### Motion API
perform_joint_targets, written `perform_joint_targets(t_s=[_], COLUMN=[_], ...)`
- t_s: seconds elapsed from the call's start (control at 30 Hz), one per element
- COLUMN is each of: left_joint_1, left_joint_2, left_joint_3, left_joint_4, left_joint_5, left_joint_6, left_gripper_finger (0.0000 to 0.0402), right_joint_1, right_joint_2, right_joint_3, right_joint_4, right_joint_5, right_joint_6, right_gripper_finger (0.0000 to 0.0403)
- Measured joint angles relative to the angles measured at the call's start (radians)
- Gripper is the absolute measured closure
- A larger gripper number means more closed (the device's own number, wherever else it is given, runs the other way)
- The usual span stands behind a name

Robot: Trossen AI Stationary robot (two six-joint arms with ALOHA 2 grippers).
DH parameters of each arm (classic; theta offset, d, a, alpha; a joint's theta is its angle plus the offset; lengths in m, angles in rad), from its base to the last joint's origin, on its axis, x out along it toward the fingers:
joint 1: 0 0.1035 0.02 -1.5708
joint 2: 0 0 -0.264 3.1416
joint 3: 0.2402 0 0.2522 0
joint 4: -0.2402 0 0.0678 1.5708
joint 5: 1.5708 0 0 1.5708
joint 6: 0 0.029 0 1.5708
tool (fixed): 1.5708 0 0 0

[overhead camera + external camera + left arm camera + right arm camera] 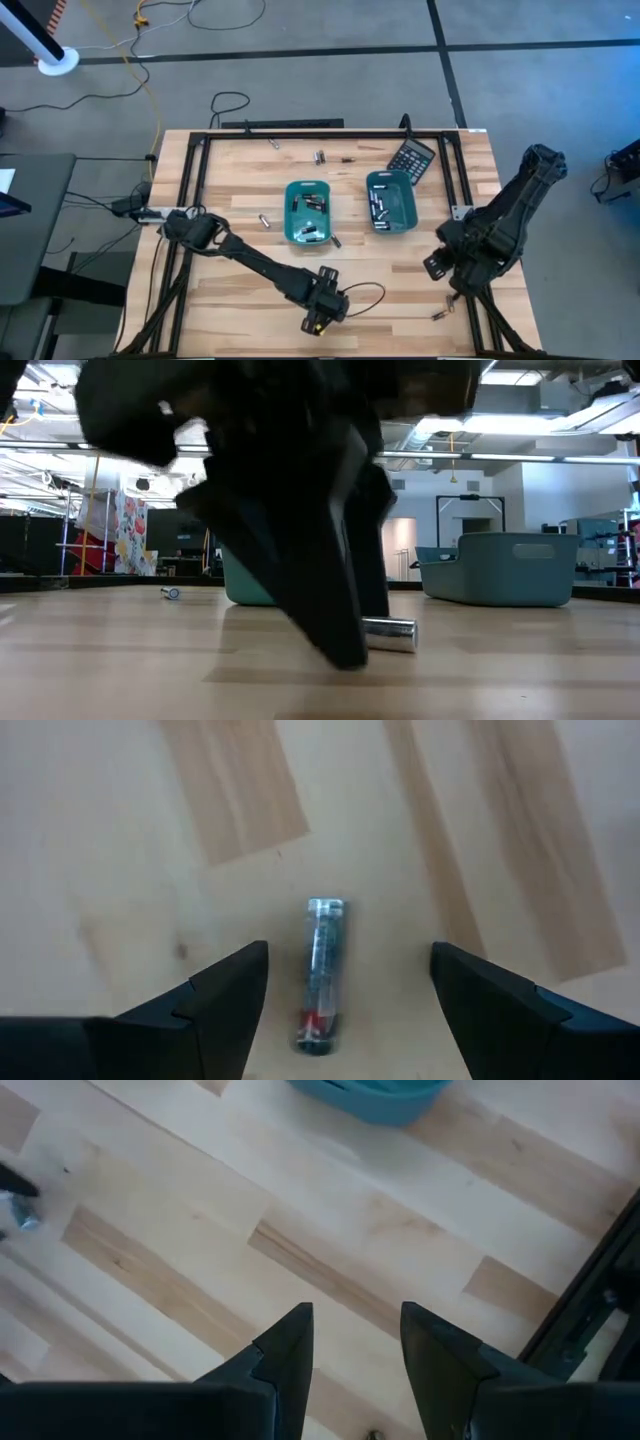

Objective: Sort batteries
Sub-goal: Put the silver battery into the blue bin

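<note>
— Batteries first: where are they?

— Scattered. One battery (322, 975) lies flat on the bench (240, 300) near its front edge, right between the fingers of the left pincer (345, 995). Others sit inside the two teal trays, the left tray (312, 212) and the right tray (391, 200), and a few loose ones (320, 156) lie toward the far side of the bench.

— Has the left pincer got hold of that one?

— No. Its fingers stand apart on either side of the battery, with bare wood showing between each finger and the cell. In the low view the dark fingers reach down to the bench just beside the silvery battery (390, 632).

— And the right pincer?

— The right pincer (355, 1345) hangs over bare bench near the right tray, fingers a modest gap apart, with nothing between them.

— Anything else up there?

— A black calculator (411, 158) lies just behind the right tray.
</note>
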Motion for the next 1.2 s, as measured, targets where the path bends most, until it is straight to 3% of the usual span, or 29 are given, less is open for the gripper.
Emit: perform_joint_targets(t_s=[0.23, 0.57, 0.77, 1.2], left_joint_1=[0.023, 0.05, 0.066, 0.1], left_joint_2=[0.024, 0.026, 0.028, 0.017], left_joint_3=[0.003, 0.001, 0.0, -0.002], left_joint_4=[0.014, 0.011, 0.004, 0.004], left_joint_5=[0.074, 0.094, 0.167, 0.179], left_joint_6=[0.013, 0.094, 0.138, 0.155], left_gripper_finger=[0.0148, 0.0284, 0.0359, 0.0361], right_joint_1=[0.013, 0.006, 0.006, 0.006], right_joint_2=[0.0, 0.0, 0.0, 0.0], right_joint_3=[0.0, 0.0, 0.0, 0.0], right_joint_4=[0.005, 0.004, 0.013, 0.031], right_joint_5=[0.0, 0.0, 0.001, 0.001], right_joint_6=[0.025, 0.025, 0.024, 0.014], right_gripper_finger=[0.0235, 0.0235, 0.0235, 0.0235])
